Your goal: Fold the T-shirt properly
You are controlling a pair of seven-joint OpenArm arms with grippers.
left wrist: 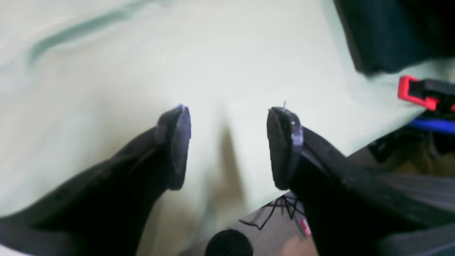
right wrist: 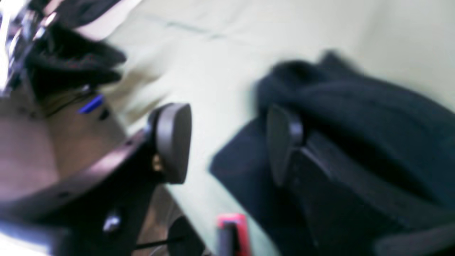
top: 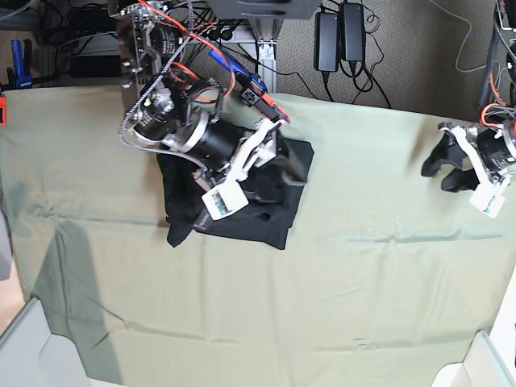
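Both grippers are standing open: the right gripper is showing a clear gap between its two pads in its own wrist view, with nothing clamped there, and the left gripper is likewise spreading its pads wide over bare cloth, holding nothing. Much of the right wrist view is blurring badly, so whether its right-hand pad is touching the T-shirt or only hanging in front of it cannot be told. From the base camera the right gripper is pointing down and toward the middle of the table, its arm reaching in from the upper left and covering a good part of the garment, so the fold lines underneath are hidden. That T-shirt is lying as a dark, roughly squared bundle on the pale green table cloth, left of centre, plain black side up; no print is showing. The left gripper is hanging at the far right edge of the base view, well apart from the shirt, its arm cut off by the frame. In the left wrist view only a black corner of the T-shirt is entering at the upper right.
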